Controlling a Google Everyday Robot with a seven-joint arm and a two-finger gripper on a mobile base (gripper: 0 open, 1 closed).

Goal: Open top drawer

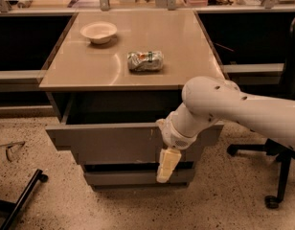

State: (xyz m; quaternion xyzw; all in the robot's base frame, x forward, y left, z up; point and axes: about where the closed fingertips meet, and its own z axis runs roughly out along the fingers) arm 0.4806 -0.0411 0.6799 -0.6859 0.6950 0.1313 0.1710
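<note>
The top drawer is a wide flat grey front with small white scratches right of its centre. It stands pulled out from the cabinet, with a dark gap behind it under the tabletop. My gripper hangs in front of the drawer front's right part, pointing down past its lower edge. The white arm reaches in from the right. A narrower grey drawer front shows below, mostly in view under the pulled-out top drawer.
A tan tabletop carries a white bowl and a crumpled green-and-silver bag. An office chair base stands at the right. A black bar lies on the speckled floor at the left.
</note>
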